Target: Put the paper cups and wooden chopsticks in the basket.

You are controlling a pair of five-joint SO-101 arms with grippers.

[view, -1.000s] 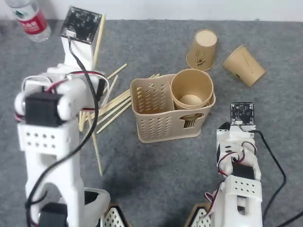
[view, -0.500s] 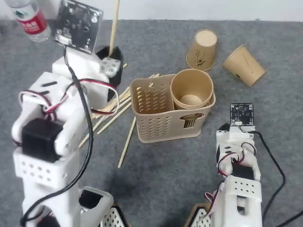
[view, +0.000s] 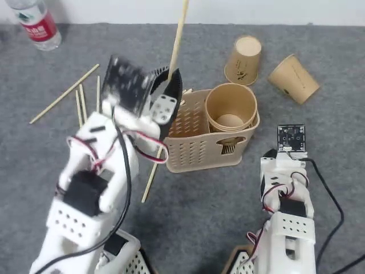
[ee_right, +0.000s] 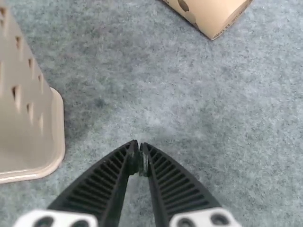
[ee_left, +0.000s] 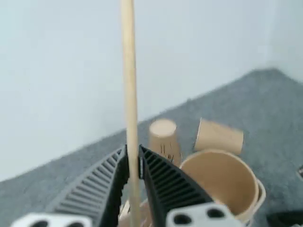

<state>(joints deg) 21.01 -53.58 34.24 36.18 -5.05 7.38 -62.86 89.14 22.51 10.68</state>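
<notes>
Presently one wooden chopstick [view: 178,34] stands nearly upright, clamped near its lower end in the left pincer [view: 170,73], just above the basket [view: 194,154] at its ten o'clock corner. Stacked paper cups [view: 231,108] fill the basket's three o'clock compartment. One loose cup [view: 244,60] rests at the basket's one o'clock and another cup [view: 293,78] lies at two. Spare chopsticks [view: 64,94] lie at ten o'clock. The right pincer [ee_right: 138,161], closed and empty, hangs over the grey desk [view: 199,228] at four.
</notes>
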